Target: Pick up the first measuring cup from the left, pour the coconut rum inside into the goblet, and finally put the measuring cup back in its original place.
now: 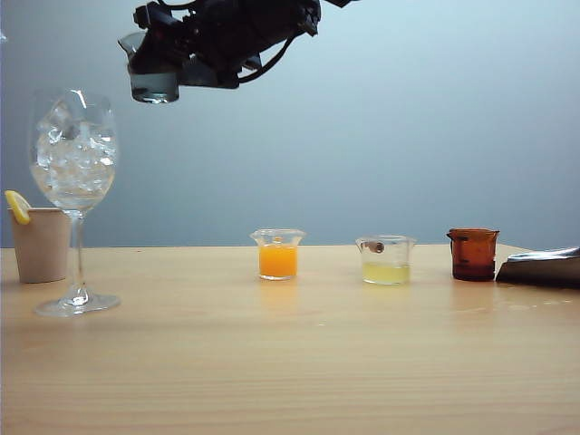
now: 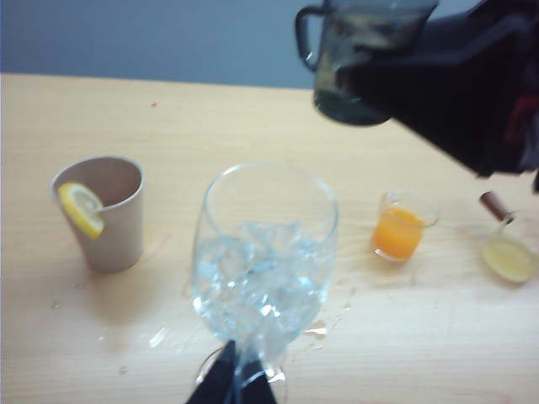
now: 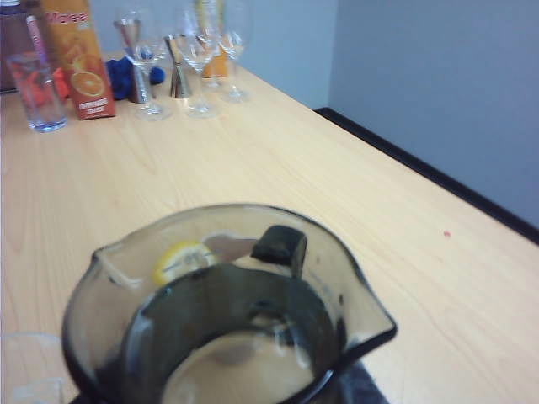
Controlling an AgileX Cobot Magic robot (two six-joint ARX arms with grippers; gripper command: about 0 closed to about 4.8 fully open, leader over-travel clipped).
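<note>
1. Paper cup [image 1: 40,245] with a lemon slice [image 1: 16,206] on its rim stands at the far left of the table [image 1: 290,362], just behind the goblet's foot. It has no part in the pour.
2. Goblet [image 1: 73,154] stands upright, its bowl packed with ice. From the left wrist view its mouth is open and unobstructed.
3. Left gripper [image 2: 223,383]: fingers pressed together, nothing between them. It looks down on the goblet from the near side and does not show in the exterior view. I judge it is parked as an observer.
4. First measuring cup [image 1: 154,83] hangs high in the air, above and a little to the right of the goblet's rim. It is roughly upright, so the coconut rum [image 1: 154,91] sits in its bottom.
5. Right gripper [image 1: 172,63] has reached across from the right and is clamped on the cup's wall, the handle [image 3: 278,246] visible through the smoky glass. I judge the height gives clearance over the rim before tipping.
6. Original place [image 1: 181,267]: I take it to be the bare patch left of the orange beaker [image 1: 277,254].
7. Pale yellow beaker [image 1: 386,260] and amber beaker [image 1: 472,254] stand untouched.
</note>
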